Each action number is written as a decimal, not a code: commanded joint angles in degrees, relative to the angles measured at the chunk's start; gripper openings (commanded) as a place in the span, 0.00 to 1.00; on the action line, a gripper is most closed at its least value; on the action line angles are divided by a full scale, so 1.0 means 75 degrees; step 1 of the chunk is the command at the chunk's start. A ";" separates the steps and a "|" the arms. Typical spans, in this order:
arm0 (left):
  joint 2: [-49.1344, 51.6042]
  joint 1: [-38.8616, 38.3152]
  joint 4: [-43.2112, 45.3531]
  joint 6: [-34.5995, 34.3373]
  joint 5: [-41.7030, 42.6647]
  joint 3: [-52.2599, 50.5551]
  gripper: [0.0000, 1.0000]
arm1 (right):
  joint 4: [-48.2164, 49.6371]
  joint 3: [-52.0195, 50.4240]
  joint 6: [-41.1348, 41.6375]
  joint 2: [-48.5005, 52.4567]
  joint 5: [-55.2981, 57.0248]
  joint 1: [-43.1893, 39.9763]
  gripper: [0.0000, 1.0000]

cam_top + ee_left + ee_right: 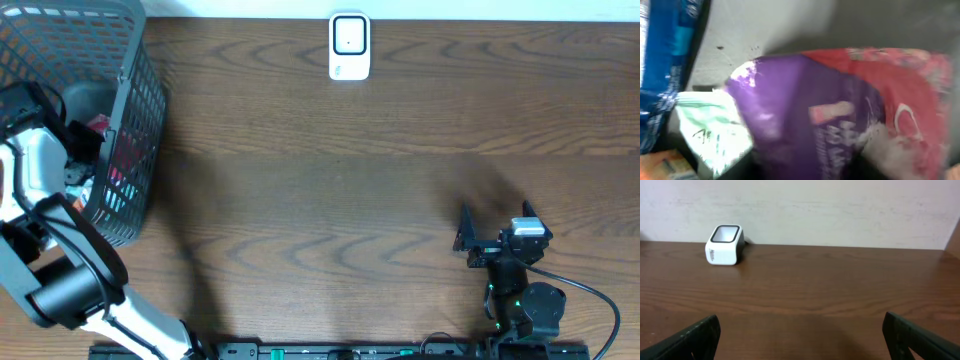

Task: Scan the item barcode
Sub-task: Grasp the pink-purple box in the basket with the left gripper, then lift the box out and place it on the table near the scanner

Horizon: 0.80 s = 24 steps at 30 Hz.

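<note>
A purple packet [790, 115] with a red and pink end [910, 95] fills the blurred left wrist view, lying among other goods in the grey mesh basket [140, 120]. My left gripper [802, 170] reaches down into that basket. Its dark fingers [745, 171] press the packet from both sides, so it is shut on it. No barcode shows on the packet. The white scanner [349, 46] stands at the table's far edge, in the right wrist view left of centre. My right gripper [497, 218] rests low at the near right, open and empty [800, 335].
Beside the purple packet in the basket lie a blue packet [670, 60], a pale green and white packet [715, 130] and an orange one [665, 167]. The basket takes up the table's far left corner. A pale wall [840, 210] rises behind the scanner.
</note>
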 commanded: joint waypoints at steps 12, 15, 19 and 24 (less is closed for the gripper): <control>-0.1577 0.0032 -0.0052 0.0079 0.0070 0.0119 0.07 | -0.0012 -0.0020 0.0105 -0.0032 -0.0017 -0.0041 0.99; -0.2465 0.0032 0.0029 0.0029 0.0070 0.0119 0.07 | -0.0012 -0.0020 0.0105 -0.0032 -0.0017 -0.0041 0.99; -0.3736 0.0032 0.0038 -0.0187 0.0070 0.0119 0.07 | -0.0012 -0.0020 0.0105 -0.0032 -0.0017 -0.0041 0.99; -0.5228 0.0032 0.0026 -0.1055 0.0347 0.0119 0.07 | -0.0012 -0.0020 0.0105 -0.0032 -0.0017 -0.0041 0.99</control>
